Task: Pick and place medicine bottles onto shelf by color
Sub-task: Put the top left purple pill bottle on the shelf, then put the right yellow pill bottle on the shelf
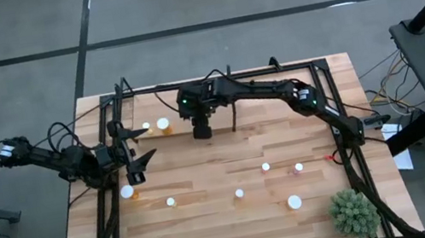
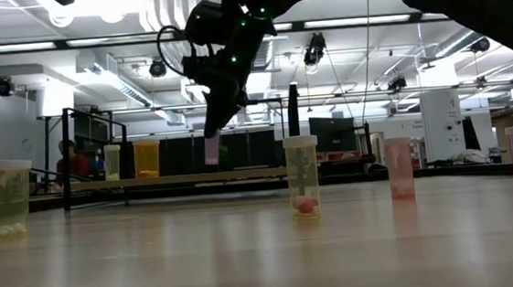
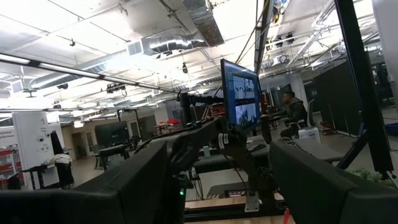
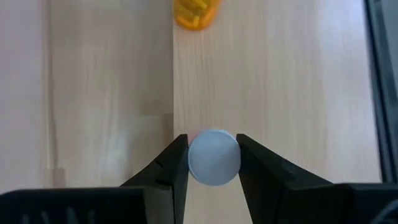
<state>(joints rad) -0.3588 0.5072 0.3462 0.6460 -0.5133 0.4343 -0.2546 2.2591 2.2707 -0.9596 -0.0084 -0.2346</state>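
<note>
Right end effector (image 4: 212, 163) pinching a small pinkish bottle (image 2: 212, 150) by its white cap (image 4: 214, 157) — fingers on either side, hanging above the shelf (image 2: 195, 178) at the far side of the bench (image 1: 238, 218), near the black post (image 2: 295, 122). Two yellow-orange bottles (image 1: 162, 125) already on the shelf to the left of it. Left end effector (image 1: 135, 160) spread wide and empty, waiting over the left part of the bench, just beside a white-capped bottle (image 1: 127, 192).

Remaining bottles scattered upright over the near half of the bench: a few white caps in the middle, a larger one (image 1: 295, 202) near the green plant (image 1: 354, 213), a pinkish one (image 1: 299, 168) toward the right.

Handling, judged from looks: thin rigid plastic, nearly empty, so very light and easy to tip or knock over; smooth round sides, likely slippery and prone to rolling out of a loose pinch. Best hold probably across the cap or just under it, centred between the fingers, bottle kept upright — modest squeeze enough, since no real weight to carry. Gentle set-down advisable, as a narrow base could topple when let go.
</note>
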